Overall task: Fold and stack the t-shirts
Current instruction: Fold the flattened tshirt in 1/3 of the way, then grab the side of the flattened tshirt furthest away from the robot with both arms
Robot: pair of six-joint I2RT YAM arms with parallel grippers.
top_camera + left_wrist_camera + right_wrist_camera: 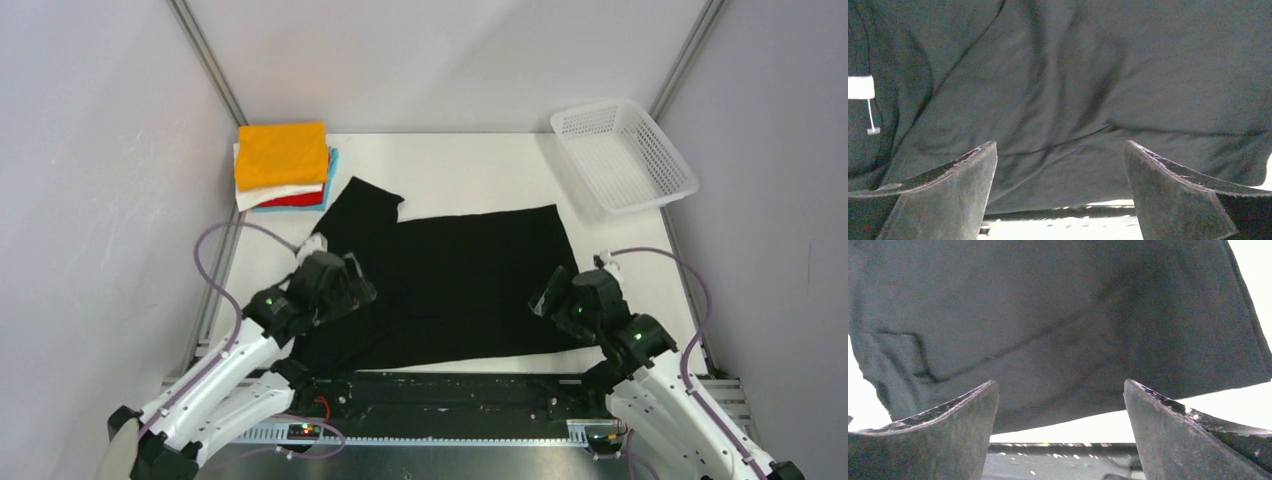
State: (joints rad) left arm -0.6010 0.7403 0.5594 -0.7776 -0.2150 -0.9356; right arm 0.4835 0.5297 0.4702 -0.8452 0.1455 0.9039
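Progress: four shirts look folded and stacked. The plain black short-sleeved cotton tee lies spread out and not yet folded, so by my reading it is the last piece of work.
Left arm: reaches in from 7 o'clock with the wrist bent down. The left gripper hovers over the tee's collar end, fingers apart and holding nothing.
Right arm: mirrors it from 5 o'clock. The right gripper hangs over the tee's hem edge at 3 o'clock, its jaws parted and empty.
Black tee: fills the middle of the white table, lying sideways and faintly creased, with one sleeve pointing to 11 o'clock. A small white neck label shows in the left wrist view.
Stack: at 10 o'clock in the far corner, a folded orange shirt tops a white one, a red one and a light-blue one.
Basket: the white plastic mesh basket sits at 2 o'clock, well apart from the tee.
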